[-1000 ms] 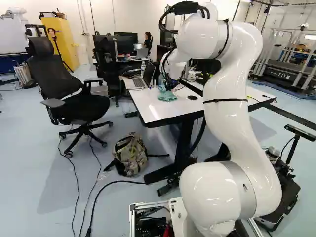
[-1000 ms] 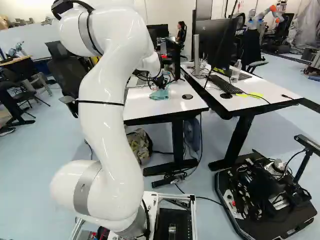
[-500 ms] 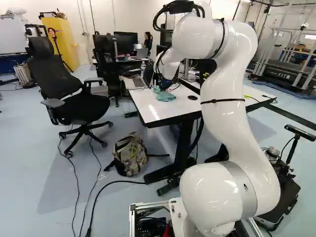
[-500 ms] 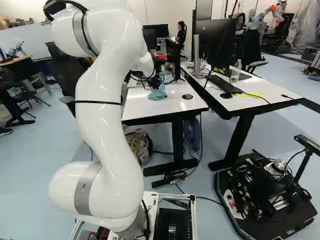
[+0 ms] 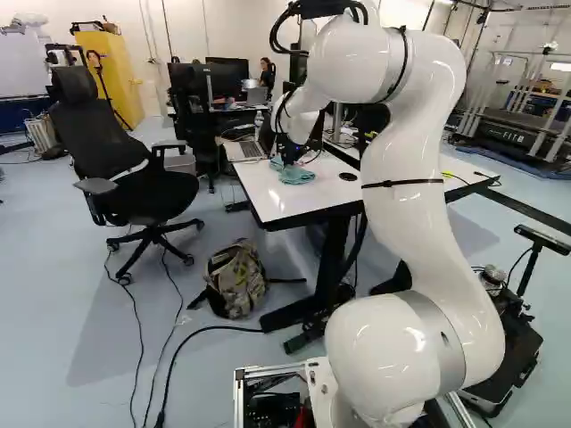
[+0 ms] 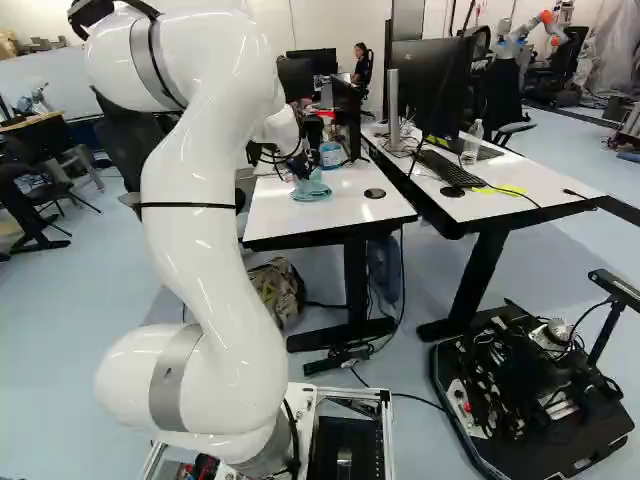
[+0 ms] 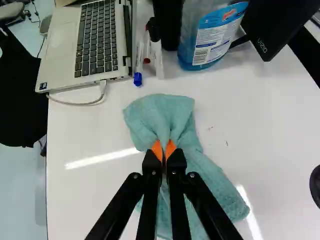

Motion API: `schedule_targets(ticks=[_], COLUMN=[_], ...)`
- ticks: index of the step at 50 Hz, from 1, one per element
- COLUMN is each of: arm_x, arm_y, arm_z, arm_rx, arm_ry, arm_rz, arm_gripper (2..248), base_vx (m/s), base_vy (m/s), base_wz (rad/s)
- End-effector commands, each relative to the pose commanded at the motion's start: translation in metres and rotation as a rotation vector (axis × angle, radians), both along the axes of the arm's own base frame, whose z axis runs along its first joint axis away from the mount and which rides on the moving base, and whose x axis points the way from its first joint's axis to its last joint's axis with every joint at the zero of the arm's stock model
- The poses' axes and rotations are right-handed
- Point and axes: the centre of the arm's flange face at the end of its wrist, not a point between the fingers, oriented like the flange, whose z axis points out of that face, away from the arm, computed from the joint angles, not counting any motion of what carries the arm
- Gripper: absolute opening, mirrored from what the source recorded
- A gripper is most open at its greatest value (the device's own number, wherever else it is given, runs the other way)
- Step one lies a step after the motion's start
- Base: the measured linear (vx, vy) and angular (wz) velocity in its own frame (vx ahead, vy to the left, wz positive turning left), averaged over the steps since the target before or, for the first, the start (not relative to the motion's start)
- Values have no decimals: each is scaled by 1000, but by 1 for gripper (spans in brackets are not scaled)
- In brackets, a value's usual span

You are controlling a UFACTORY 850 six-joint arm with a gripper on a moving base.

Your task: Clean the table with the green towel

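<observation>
Laptop of silver metal [image 7: 56,45] lies apart from the slim black orange-padded fingers [image 7: 163,151], which pinch a fold of the rumpled green cloth towel [image 7: 162,115] on the white tabletop [image 7: 90,130]. The towel's long axis runs beneath them; small dark specks [image 7: 226,143] sit near it, toward the round black disc [image 7: 315,185], so a sideways wipe looks due.

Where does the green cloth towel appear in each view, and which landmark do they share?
Left base view: green cloth towel, upper middle, left of the arm's white upright part.
Right base view: upper middle, right of that part.
Wrist view: pinched in the black hand.
Shared landmark: round black tabletop disc.
</observation>
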Motion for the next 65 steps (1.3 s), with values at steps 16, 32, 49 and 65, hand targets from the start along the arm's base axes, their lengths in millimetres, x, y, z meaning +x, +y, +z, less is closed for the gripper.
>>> schedule_targets(ticks=[16,32,49,65], arm_x=[-10,-28,-54,-80], arm_y=[3,16,25,27], arm_z=[20,33,35,37], arm_rx=[1,2,1,0], arm_ry=[-22,-27,-10,5], arm_rz=[6,26,44,52], arm_gripper=[27,27,27,27], base_vx=[0,0,0,0], base_vy=[0,0,0,0], base_wz=[0,0,0,0])
